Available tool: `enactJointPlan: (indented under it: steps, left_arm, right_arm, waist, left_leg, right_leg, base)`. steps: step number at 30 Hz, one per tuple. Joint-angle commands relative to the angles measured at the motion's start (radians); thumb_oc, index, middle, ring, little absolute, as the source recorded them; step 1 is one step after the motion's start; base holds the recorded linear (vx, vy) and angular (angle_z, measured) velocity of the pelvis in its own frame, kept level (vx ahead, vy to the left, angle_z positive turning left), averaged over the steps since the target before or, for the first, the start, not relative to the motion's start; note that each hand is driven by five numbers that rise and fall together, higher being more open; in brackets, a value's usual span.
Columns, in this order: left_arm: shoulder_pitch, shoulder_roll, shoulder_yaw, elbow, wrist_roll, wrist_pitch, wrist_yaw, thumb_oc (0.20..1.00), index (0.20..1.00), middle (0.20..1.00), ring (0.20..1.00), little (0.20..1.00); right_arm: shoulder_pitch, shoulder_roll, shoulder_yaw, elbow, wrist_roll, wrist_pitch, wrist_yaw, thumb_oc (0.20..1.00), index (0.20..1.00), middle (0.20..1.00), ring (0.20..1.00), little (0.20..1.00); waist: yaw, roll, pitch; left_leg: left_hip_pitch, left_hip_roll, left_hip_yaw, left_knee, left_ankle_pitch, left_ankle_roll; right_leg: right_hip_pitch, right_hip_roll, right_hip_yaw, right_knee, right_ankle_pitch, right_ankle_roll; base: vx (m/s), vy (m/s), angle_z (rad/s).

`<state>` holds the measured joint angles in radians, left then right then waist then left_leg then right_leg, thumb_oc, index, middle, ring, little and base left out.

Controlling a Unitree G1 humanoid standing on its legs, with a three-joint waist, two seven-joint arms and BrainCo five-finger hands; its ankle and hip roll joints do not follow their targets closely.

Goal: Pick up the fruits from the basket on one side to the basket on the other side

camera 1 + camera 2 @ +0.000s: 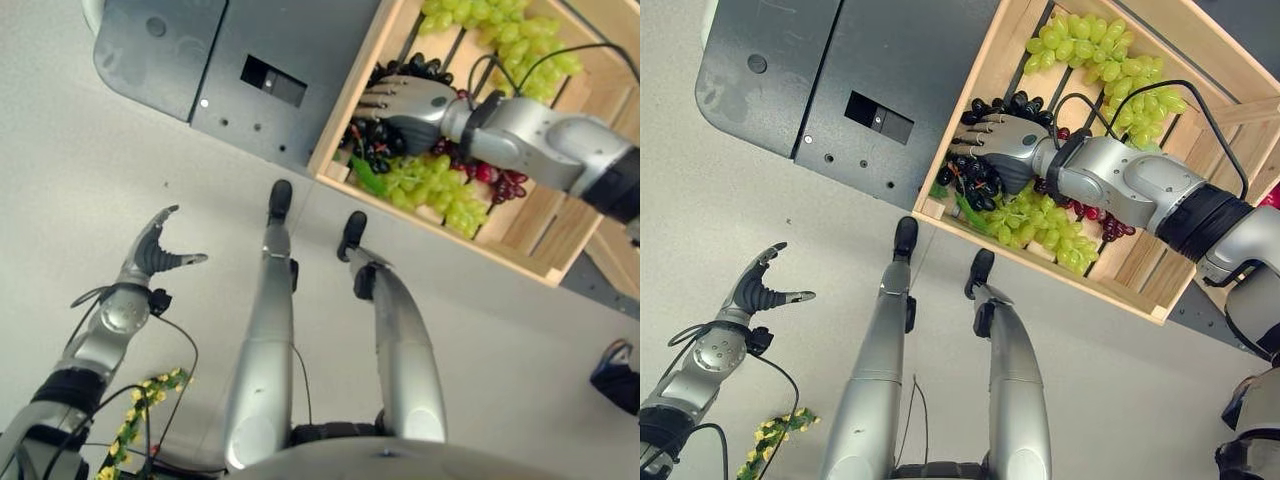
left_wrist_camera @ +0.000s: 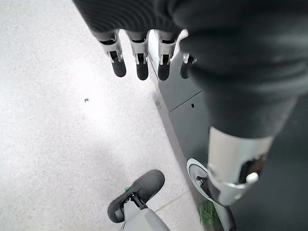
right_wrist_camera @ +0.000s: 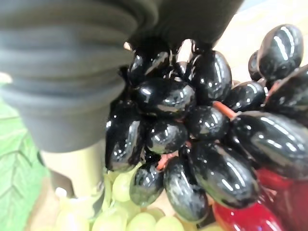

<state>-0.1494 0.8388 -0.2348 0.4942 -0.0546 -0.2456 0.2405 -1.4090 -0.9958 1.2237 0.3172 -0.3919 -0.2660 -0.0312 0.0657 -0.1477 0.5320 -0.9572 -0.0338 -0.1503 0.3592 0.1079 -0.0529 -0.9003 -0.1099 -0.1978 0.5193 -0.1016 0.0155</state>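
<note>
Black grapes (image 3: 192,130) press right up against the right wrist camera, glossy and packed, with red grapes (image 3: 245,216) and pale green ones (image 3: 139,219) just beyond them and a green leaf (image 3: 14,163) at the side. From the head views, the right hand (image 1: 1002,140) lies in the near left corner of a slatted wooden crate (image 1: 975,75), its fingers (image 1: 965,152) over the black bunch (image 1: 975,180). Whether they actually clamp the bunch cannot be told, as the fingertips are buried among the fruit. A second black cluster (image 1: 1010,103) lies just behind the hand, close against the crate's left wall. Green grapes (image 1: 1040,228) run along the near rim, touching the black bunch, with red grapes (image 1: 1095,215) between them and the forearm. Another green bunch (image 1: 1110,65) lies toward the far end of the crate, well apart from the hand.

Left of the crate, touching its wall, stands a dark grey metal base (image 1: 830,80). Open pale floor (image 1: 760,210) spreads in front of both. The left hand (image 1: 155,250) hangs over that bare floor, well apart from the crate, fingers (image 2: 139,65) loosely spread and holding nothing. Yellow artificial flowers (image 1: 140,415) lie on the floor near the left arm.
</note>
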Motion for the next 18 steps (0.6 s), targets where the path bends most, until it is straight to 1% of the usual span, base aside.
enactJointPlan:
  steps: [1,2,3,4,18]
  left_arm:
    - [0.032,-0.021,0.033,-0.018,0.003,-0.006,0.023,1.0,1.0,1.0,1.0,1.0]
    - [0.036,-0.021,0.032,-0.035,0.008,-0.005,0.023,1.0,1.0,1.0,1.0,1.0]
    - [0.036,-0.02,0.032,-0.035,0.008,-0.005,0.023,1.0,1.0,1.0,1.0,1.0]
    - [0.036,-0.024,0.031,-0.037,0.007,-0.006,0.024,1.0,1.0,1.0,1.0,1.0]
    - [0.042,-0.019,0.028,-0.025,0.013,-0.004,0.024,1.0,1.0,1.0,1.0,1.0]
  right_arm:
    - [0.038,-0.069,0.01,-0.027,-0.035,0.013,-0.011,0.624,0.624,0.624,0.624,0.624]
    - [0.047,-0.068,0.007,-0.027,-0.039,0.013,-0.008,0.31,0.31,0.31,0.31,0.31]
    - [0.047,-0.068,0.006,-0.027,-0.039,0.013,-0.008,0.31,0.31,0.31,0.31,0.31]
    - [0.057,-0.067,-0.001,-0.02,-0.048,0.016,-0.012,0.2,0.2,0.2,0.2,0.2]
    - [0.068,-0.062,-0.004,-0.009,-0.058,0.016,-0.016,0.2,0.2,0.2,0.2,0.2]
  waist:
    - [0.006,0.017,-0.012]
    - [0.005,0.02,-0.012]
    - [0.005,0.02,-0.012]
    - [0.005,0.022,-0.012]
    - [0.004,0.034,-0.012]
  left_leg:
    - [-0.043,-0.036,0.041,0.057,-0.04,0.017]
    - [-0.05,-0.037,0.042,0.059,-0.04,0.018]
    - [-0.05,-0.037,0.042,0.059,-0.04,0.018]
    - [-0.054,-0.039,0.043,0.059,-0.04,0.018]
    - [-0.065,-0.04,0.046,0.053,-0.037,0.019]
  right_leg:
    - [-0.045,0.002,0.009,-0.122,0.193,0.067]
    - [-0.05,0.001,0.009,-0.123,0.194,0.067]
    - [-0.05,0.001,0.009,-0.123,0.194,0.067]
    - [-0.055,0.002,0.01,-0.122,0.193,0.068]
    - [-0.072,0.0,0.016,-0.118,0.192,0.069]
  base:
    - [0.0,0.0,0.0]
    - [0.0,0.0,0.0]
    - [0.0,0.0,0.0]
    - [0.0,0.0,0.0]
    - [0.0,0.0,0.0]
